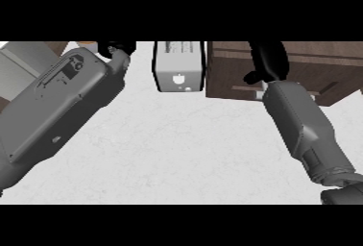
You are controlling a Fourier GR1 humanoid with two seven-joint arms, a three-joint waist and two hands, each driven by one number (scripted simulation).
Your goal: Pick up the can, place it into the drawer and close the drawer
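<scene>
Right hand (268, 60) over the drawer (284, 72) at counter's far right edge, fingers can't tell. Can not visible. Left hand (119, 48) far-left, mostly hidden.

Setting: kitchen. Evidence: pale speckled counter top (177, 144) fills most of the view. White toaster (178, 67) stands at its far edge. Just right of the toaster, a dark wood-grain cabinet unit (319, 72) with a slim handle (245, 89).
</scene>
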